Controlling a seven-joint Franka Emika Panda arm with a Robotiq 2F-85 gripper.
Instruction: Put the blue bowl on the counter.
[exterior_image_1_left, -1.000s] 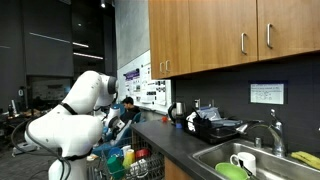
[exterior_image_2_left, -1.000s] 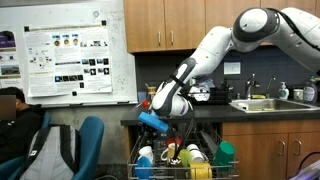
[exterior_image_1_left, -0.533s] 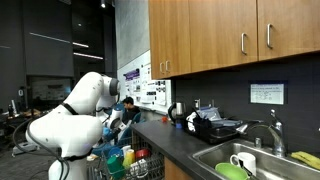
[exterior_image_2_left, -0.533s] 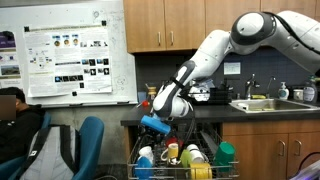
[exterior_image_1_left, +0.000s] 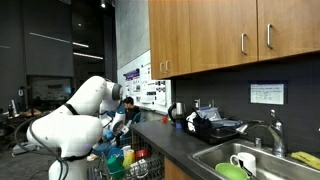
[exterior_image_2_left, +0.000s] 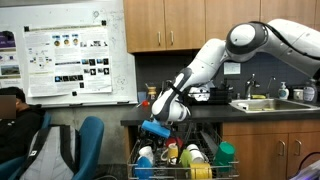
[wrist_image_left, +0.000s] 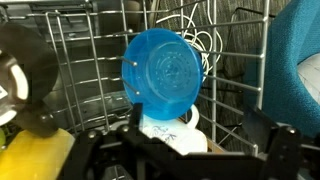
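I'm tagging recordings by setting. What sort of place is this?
Probably a shared kitchenette in an office or lab: wooden wall cabinets hang over a dark grey counter with a steel sink, and a white research poster hangs on the wall beside it.

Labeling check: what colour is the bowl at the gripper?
Plain blue; the bowl shows best in the wrist view.
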